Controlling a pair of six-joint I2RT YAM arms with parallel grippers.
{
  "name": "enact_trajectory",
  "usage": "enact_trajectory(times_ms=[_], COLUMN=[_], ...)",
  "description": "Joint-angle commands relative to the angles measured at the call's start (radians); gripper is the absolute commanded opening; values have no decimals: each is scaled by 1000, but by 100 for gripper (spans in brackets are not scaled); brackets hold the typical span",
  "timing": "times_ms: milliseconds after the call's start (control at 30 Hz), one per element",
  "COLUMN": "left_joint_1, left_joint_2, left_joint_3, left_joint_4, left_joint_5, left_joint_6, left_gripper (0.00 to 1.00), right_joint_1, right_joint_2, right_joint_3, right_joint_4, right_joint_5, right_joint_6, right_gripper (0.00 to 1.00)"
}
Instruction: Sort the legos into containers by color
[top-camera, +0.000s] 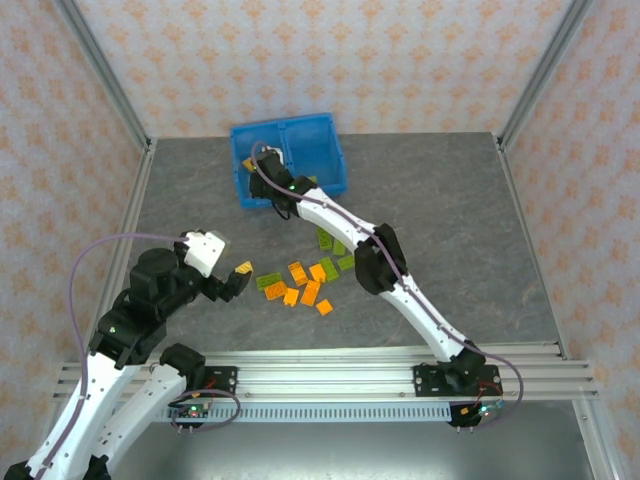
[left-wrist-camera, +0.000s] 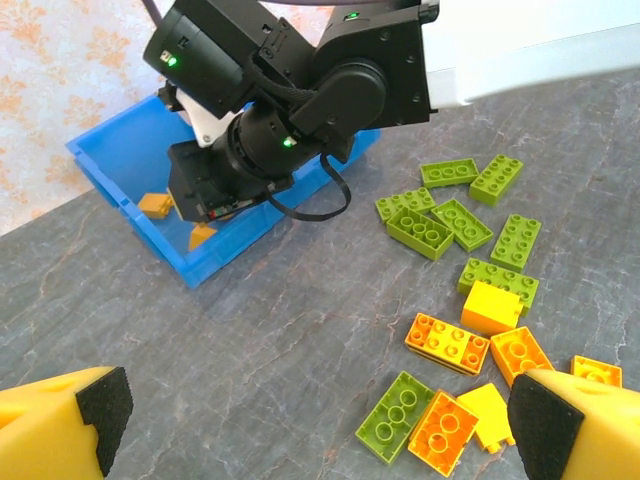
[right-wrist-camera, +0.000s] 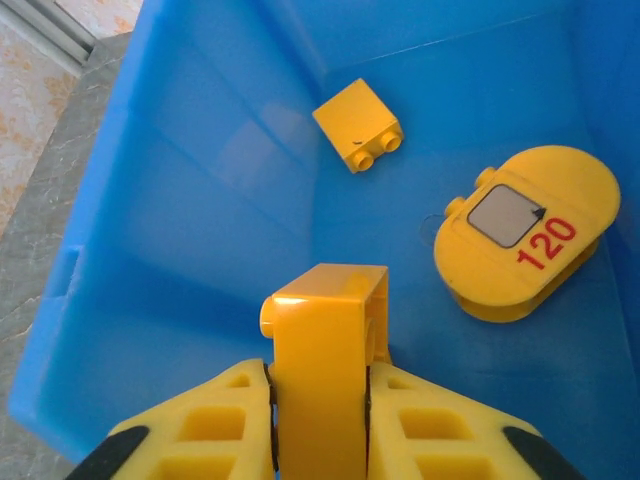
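Top view: the right hand (top-camera: 268, 160) is inside the bin's (top-camera: 325, 130) left compartment, and the left hand (top-camera: 238, 278) hovers beside loose bricks (top-camera: 305, 282) on the counter (top-camera: 450, 220).
Left wrist: its fingers (left-wrist-camera: 60, 425) are spread wide, holding nothing.
Right wrist: fingers (right-wrist-camera: 225, 425) clamp an orange brick (right-wrist-camera: 325, 340) over the bin floor.

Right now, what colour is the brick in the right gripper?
Orange-yellow brick; the right wrist view shows it best.

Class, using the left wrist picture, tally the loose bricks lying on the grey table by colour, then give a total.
Green bricks: 8
Orange bricks: 6
Total: 14
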Motion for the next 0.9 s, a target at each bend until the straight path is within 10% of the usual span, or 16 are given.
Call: enact_trajectory(times_ms=[0, 167, 367, 633, 867], left_joint_1=[16, 38, 52, 54, 29], left_joint_2=[-1, 17, 46, 262, 366], left_joint_3=[-11, -9, -15, 62, 168], left_joint_4=[34, 33, 39, 36, -72], left_joint_5=[-10, -3, -6, 30, -180], left_joint_6=[-16, -17, -28, -217, -799], left_gripper=[100, 100, 100, 100, 97], right_joint_1=[-14, -15, -6, 10, 15], right_joint_2=[10, -1, -208, -863, -1376], right_joint_3=[56, 118, 24, -813, -1328], right_joint_4=[55, 47, 3, 255, 141], right_joint_5=[-34, -70, -126, -132, -237], right_joint_6=[2, 12, -23, -128, -256], right_gripper=[26, 48, 51, 61, 78])
